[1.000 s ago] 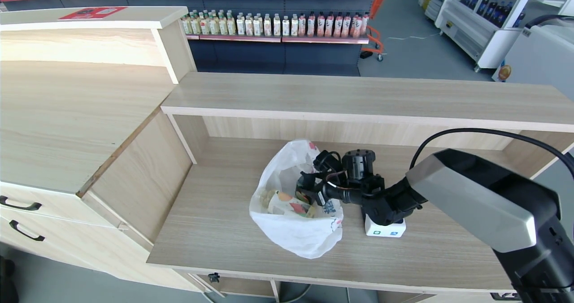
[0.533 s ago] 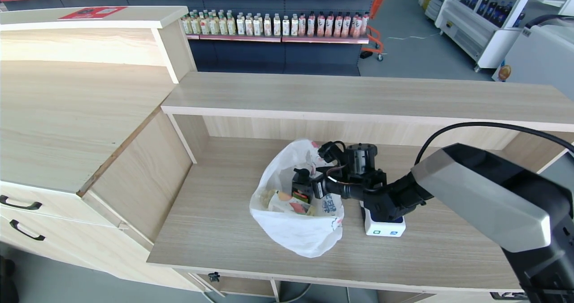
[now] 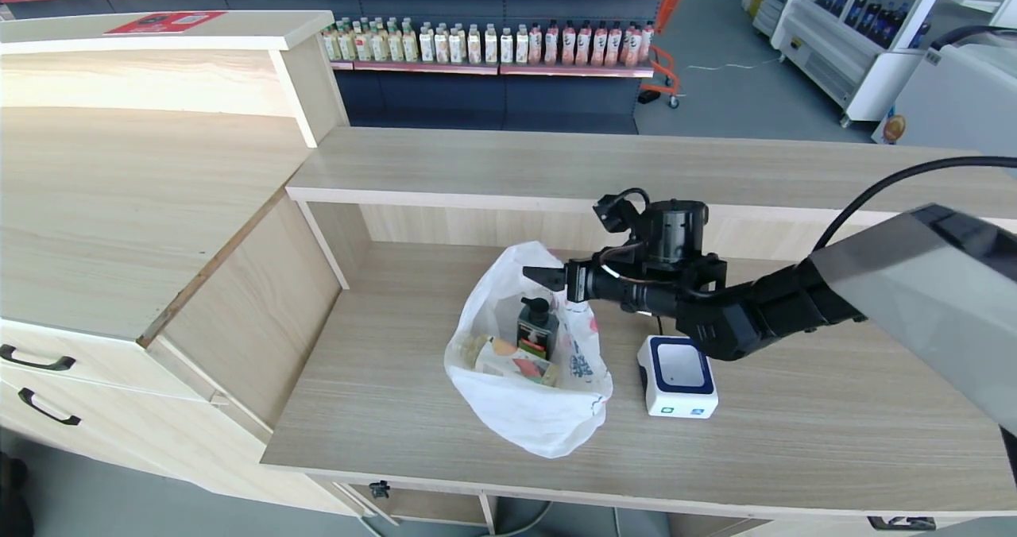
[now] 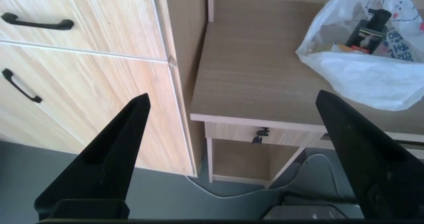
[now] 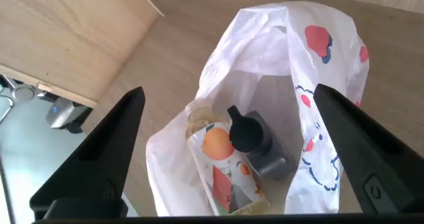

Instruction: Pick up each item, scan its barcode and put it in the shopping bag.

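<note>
Head view: the right hand (image 3: 548, 276) hangs spread and empty just above the mouth of the shopping bag (image 3: 540, 422) on the desk (image 3: 381, 410). Directly below the hand, a dark pump bottle (image 3: 538, 328) stands inside the bag beside a clear bottle with a printed label (image 3: 508, 360). The left hand (image 4: 233, 99) is likewise spread wide, empty, well apart from the bag.

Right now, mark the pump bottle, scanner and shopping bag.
pump bottle (image 3: 538, 332), head view, on its dark body.
scanner (image 3: 678, 365), head view, on its top window.
shopping bag (image 3: 528, 422), head view, on its front wall.
</note>
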Tool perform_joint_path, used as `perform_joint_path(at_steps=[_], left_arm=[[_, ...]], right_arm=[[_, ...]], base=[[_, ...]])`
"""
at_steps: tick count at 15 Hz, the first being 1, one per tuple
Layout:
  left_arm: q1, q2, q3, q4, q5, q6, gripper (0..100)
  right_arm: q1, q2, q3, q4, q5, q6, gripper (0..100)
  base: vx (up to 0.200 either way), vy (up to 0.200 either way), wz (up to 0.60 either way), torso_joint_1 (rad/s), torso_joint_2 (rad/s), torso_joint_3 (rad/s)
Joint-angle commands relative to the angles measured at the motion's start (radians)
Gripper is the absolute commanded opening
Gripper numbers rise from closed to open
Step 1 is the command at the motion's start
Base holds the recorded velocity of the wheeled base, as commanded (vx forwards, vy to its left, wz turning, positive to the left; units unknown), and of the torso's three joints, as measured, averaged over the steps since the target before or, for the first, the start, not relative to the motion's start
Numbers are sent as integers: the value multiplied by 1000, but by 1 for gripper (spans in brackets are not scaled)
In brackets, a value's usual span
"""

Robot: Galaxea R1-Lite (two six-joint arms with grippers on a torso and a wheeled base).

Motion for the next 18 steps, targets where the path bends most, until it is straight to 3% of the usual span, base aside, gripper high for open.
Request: perform_joint_path(at_steps=[1, 3, 5, 6, 7, 9, 10, 11, 14, 18], left_arm=[[0, 0, 0, 0, 1, -1, 100], [0, 0, 0, 0, 1, -1, 100], [0, 0, 0, 0, -1, -1, 100], [0, 0, 0, 0, 1, -1, 100], [0, 0, 0, 0, 1, -1, 100], [0, 0, 0, 0, 1, -1, 100], [0, 0, 0, 0, 1, -1, 100], [0, 0, 0, 0, 1, -1, 100], [0, 0, 0, 0, 1, -1, 100], [0, 0, 0, 0, 1, -1, 100]], right_arm=[[-42, -203, 156, -1, 6, 26, 100], [-114, -404, 381, -2, -22, -4, 100], [-221, -732, 726, -4, -188, -121, 100], [-247, -824, 811, -4, -220, -127, 100], [-347, -1078, 1068, -4, -254, -144, 100], [-431, -1426, 1324, 83, -252, -168, 100], [-450, -1532, 1338, 145, -261, -172, 100], [-464, -1739, 1338, 294, -301, -213, 100], [-464, -2072, 1338, 617, -416, -231, 100], [-459, -2214, 1338, 645, -381, -196, 100]], base=[[0, 0, 0, 0, 0, 0], [0, 0, 0, 0, 0, 0], [0, 0, 0, 0, 0, 0], [0, 0, 0, 0, 0, 0], [0, 0, 0, 0, 0, 0], [0, 0, 0, 0, 0, 0], [0, 0, 0, 0, 0, 0], [0, 0, 0, 0, 0, 0], [0, 0, 0, 0, 0, 0], [0, 0, 0, 0, 0, 0]])
